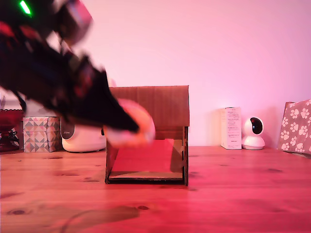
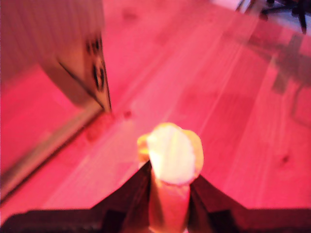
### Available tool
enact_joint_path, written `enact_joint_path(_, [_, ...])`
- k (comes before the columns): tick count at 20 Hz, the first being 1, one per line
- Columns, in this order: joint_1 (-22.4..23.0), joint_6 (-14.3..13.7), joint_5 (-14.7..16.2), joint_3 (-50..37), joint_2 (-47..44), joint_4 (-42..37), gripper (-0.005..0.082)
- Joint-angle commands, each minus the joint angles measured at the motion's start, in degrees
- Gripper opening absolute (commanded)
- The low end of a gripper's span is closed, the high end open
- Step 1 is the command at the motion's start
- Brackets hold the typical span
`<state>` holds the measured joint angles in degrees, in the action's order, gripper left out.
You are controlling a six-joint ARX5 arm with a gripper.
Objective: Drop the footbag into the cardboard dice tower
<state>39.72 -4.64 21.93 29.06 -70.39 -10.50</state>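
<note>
The footbag (image 1: 135, 124), a soft orange and white ball, is held off the table, blurred, in front of the left side of the cardboard dice tower (image 1: 165, 104) in the exterior view. My gripper (image 1: 127, 127) is shut on it, with the dark arm reaching in from the upper left. In the wrist view the footbag (image 2: 172, 154) sits pinched between the two dark fingers (image 2: 129, 194), above the wooden table, with the tower's corner (image 2: 73, 53) close beside it. The tower's red ramp (image 1: 146, 156) shows through its low front opening.
A wooden table (image 1: 233, 194) carries everything. Behind, in the exterior view, stand a patterned box (image 1: 41, 134) and a white appliance (image 1: 82, 138) at left, a white carton (image 1: 230, 128), a small white camera (image 1: 253, 133) and a paw-print box (image 1: 296, 126) at right.
</note>
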Motion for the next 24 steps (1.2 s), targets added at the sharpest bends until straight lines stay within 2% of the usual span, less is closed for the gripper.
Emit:
enact_joint_path(1, [0.1,0.2,0.0,-0.3,3.4,1.3,0.0106])
enact_joint_path(3, [0.1,0.5,-1.1,-0.3,7.0,2.0,0.0106])
enact_joint_path(6, [0.1,1.7,-5.5,-0.3,10.5,0.9,0.0106])
enact_joint_path(10, [0.2,1.7,-8.6,-0.2,10.8,-6.6,0.0108])
enact_joint_path(12, [0.2,3.4,-11.1,0.2,10.7,-10.4,0.0111])
enact_joint_path(15, [0.1,3.3,-13.7,2.8,9.7,-11.5,0.0111])
enact_joint_path(19, [0.1,3.1,-13.9,10.1,2.5,-10.0,0.0111])
enact_joint_path(24, [-2.3,3.1,-14.1,25.3,-10.7,0.8,0.0112])
